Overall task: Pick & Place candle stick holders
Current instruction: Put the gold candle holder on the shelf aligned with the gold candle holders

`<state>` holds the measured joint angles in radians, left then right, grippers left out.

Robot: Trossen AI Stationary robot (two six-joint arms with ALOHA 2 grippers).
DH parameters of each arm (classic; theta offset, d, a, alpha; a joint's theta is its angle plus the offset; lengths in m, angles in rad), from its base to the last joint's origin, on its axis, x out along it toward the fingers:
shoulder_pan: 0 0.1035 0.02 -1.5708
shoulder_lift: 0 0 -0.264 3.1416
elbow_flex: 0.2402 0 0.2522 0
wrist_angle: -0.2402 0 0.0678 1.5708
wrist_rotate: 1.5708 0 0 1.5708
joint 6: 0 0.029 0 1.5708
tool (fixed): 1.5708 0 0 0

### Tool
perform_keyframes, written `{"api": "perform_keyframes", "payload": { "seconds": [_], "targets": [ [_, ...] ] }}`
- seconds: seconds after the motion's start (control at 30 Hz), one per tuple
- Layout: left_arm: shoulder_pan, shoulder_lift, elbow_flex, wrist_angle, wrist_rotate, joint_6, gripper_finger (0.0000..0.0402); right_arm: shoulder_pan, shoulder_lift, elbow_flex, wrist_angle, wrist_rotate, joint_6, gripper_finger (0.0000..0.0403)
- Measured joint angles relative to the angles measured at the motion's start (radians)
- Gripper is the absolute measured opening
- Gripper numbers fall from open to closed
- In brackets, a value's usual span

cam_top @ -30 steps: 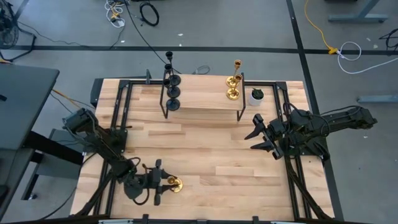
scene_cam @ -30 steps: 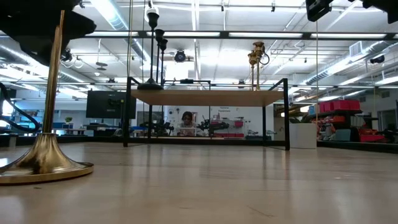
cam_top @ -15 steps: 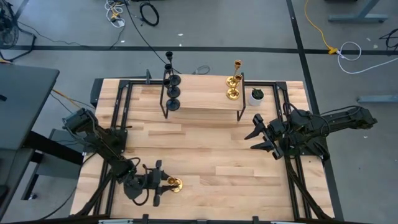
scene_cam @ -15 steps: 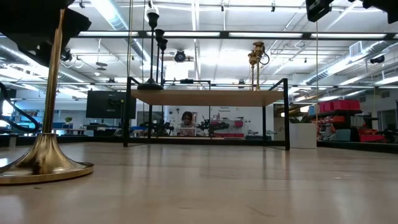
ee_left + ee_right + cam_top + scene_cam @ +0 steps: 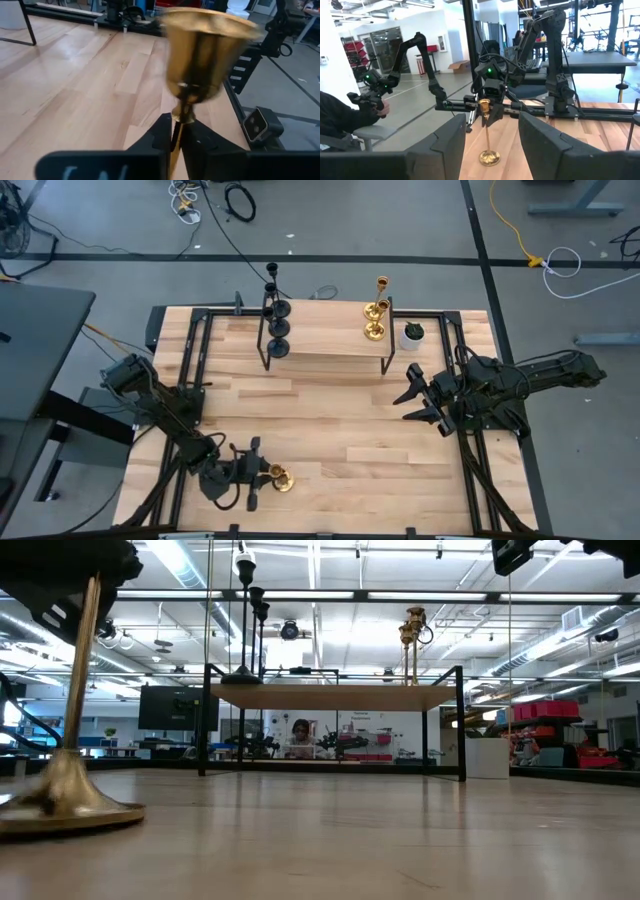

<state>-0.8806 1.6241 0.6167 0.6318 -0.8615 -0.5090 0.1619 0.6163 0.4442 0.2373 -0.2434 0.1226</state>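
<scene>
A gold candle stick holder [image 5: 280, 476] stands near the table's near left edge. My left gripper [image 5: 262, 473] is shut on its stem. Its flared base [image 5: 65, 805] and thin stem [image 5: 82, 670] fill the left of the low view. Two more gold holders [image 5: 376, 318] stand on the right end of a small wooden shelf [image 5: 325, 342] at the far middle. The black holders [image 5: 277, 325] stand on its left end. My right gripper [image 5: 415, 405] is open and empty at the table's right, its fingers pointing toward the left. My left gripper pinches the top of the holder's thin stem [image 5: 176, 134], just under the gold cup [image 5: 207, 50], between its two fingers. The fingers come level from the table's left side and lie across the stem. The holder is close to upright, its base [image 5: 489, 158] at the table top.
A small white pot with a green plant [image 5: 412, 333] stands on the table right of the shelf. Black frame rails [image 5: 195, 370] run along the table's left and right sides. A person's dark sleeve [image 5: 340, 120] shows beyond the table in the right wrist view.
The gold holder in my left gripper has shifted a little toward the table's left edge, its stem leaning slightly more. Its base shows blurred in the low view. My right arm has kept still.
</scene>
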Motion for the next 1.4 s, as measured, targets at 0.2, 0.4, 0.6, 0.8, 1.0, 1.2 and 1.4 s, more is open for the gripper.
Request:
{"api": "perform_keyframes", "payload": {
  "seconds": [0.2,0.4,0.6,0.8,1.0,1.2,1.4],
  "targets": [
    [0.001,0.0,0.001,0.005,-0.001,-0.002,0.0014,0.0,0.0,0.0,0.0,0.0,0.0,0.0182],
    [0.009,0.001,0.0,0.024,0.0,-0.003,0.0019,0.0,0.001,0.0,0.0,0.0,0.0,0.0182],
    [0.053,0.001,0.0,0.149,0.016,0.087,0.0014,0.0,0.022,0.001,0.001,0.0,0.0,0.0182],
    [0.143,-0.05,0.013,0.235,0.109,0.186,0.0017,0.0,0.065,0.001,0.007,0.0,0.0,0.0182],
    [0.231,-0.142,0.119,0.077,0.231,0.251,0.0014,0.0,0.075,0.001,0.033,0.0,0.0,0.0182],
    [0.321,-0.2,0.366,-0.274,0.29,0.336,0.0015,0.0,0.076,0.001,0.061,-0.001,0.0,0.0182],
    [0.417,-0.186,0.668,-0.594,0.333,0.421,0.0014,0.0,0.076,0.001,0.062,-0.001,0.0,0.0182]
  ]
}}
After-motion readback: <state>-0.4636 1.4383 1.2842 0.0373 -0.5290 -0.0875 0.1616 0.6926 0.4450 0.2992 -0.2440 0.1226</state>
